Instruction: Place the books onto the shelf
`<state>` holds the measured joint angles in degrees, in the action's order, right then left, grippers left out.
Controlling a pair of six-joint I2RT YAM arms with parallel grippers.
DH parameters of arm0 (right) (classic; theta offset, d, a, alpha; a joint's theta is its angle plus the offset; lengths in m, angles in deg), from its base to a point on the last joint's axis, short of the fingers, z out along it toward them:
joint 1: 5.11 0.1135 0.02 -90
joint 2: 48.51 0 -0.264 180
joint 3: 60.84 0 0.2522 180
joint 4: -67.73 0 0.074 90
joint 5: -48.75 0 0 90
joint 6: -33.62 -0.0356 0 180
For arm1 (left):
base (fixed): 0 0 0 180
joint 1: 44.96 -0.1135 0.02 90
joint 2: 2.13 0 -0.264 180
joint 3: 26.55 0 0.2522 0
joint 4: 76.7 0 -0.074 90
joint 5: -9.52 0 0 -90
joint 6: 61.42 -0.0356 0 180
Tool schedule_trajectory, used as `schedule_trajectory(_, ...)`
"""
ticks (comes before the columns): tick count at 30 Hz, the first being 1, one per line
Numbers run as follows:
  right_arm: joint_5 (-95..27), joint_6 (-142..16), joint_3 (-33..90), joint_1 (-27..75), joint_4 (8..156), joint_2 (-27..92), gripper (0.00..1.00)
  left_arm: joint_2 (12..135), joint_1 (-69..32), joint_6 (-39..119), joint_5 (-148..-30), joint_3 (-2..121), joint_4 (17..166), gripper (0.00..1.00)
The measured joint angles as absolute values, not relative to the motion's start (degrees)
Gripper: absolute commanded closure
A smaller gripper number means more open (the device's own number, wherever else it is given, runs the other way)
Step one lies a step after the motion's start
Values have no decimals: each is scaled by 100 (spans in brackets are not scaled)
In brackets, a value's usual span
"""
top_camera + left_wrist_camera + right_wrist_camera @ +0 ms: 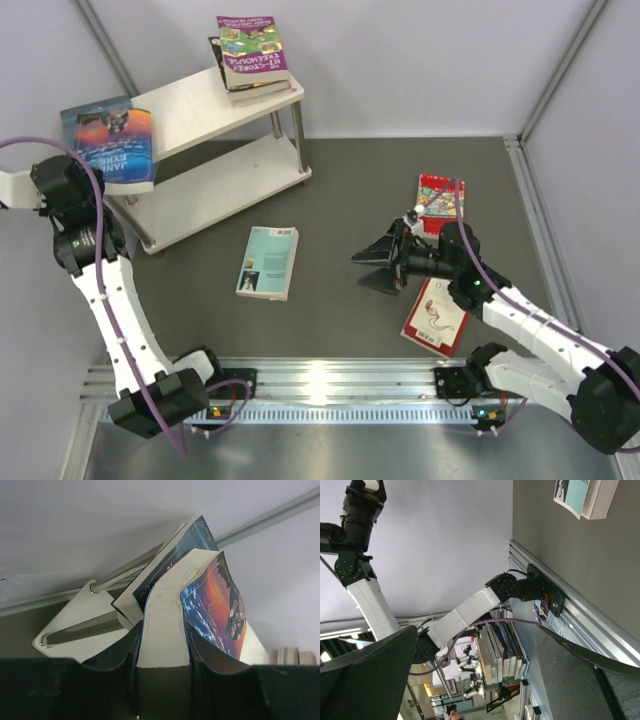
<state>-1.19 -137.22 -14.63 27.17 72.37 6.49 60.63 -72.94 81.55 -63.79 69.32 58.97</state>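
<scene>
Your left fingers (117,652) are clamping the light, likely bendy blue-sunset paperback (110,140) by one edge over the left end of the pale wooden two-tier shelf (200,100), while your right fingers (378,250) are hanging spread and empty.

overhead view looks down from behind both arm bases onto the dark grey table (340,190). left wrist view sits very close to the blue sunset-cover paperback (215,610), also seen overhead. right wrist view faces left along the near silver rail (585,622), sharing the pale teal paperback (572,492).
</scene>
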Motion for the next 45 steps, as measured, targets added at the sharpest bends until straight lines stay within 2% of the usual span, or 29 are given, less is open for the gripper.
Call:
schedule_trajectory(15, 488, -13263, -954, 2540, 7599, 1156, 3, 5777, -7651, 10222, -5560, 6040, 6583, 100)
schedule_trajectory(17, 569, -13215, -902, 2498, 7643, 1257, 3, 5860, -7664, 10305, -5503, 6046, 6638, 94)
schedule_trajectory(19, 624, -13178, -869, 2467, 7685, 1346, 3, 5978, -7677, 10364, -5499, 6118, 6662, 84)
schedule_trajectory(27, 809, -13064, -830, 2365, 7728, 1493, 3, 6656, -7714, 10179, -5874, 6685, 6695, 72)
schedule_trajectory(31, 831, -13045, -830, 2317, 7728, 1493, 3, 7008, -7718, 10030, -6180, 6960, 6774, 63)
schedule_trajectory(36, 838, -13047, -830, 2277, 7726, 1491, 3, 7281, -7762, 9715, -6622, 7189, 6795, 42)
schedule_trajectory(39, 836, -13049, -830, 2271, 7724, 1486, 3, 7432, -7780, 9438, -7048, 7331, 6745, 34)
schedule_trajectory(41, 836, -13051, -834, 2260, 7720, 1478, 3, 7458, -7795, 9276, -7326, 7382, 6771, 33)
schedule_trajectory(45, 829, -13093, -878, 2247, 7645, 1405, 3, 7451, -7795, 9062, -7820, 7386, 6743, 39)
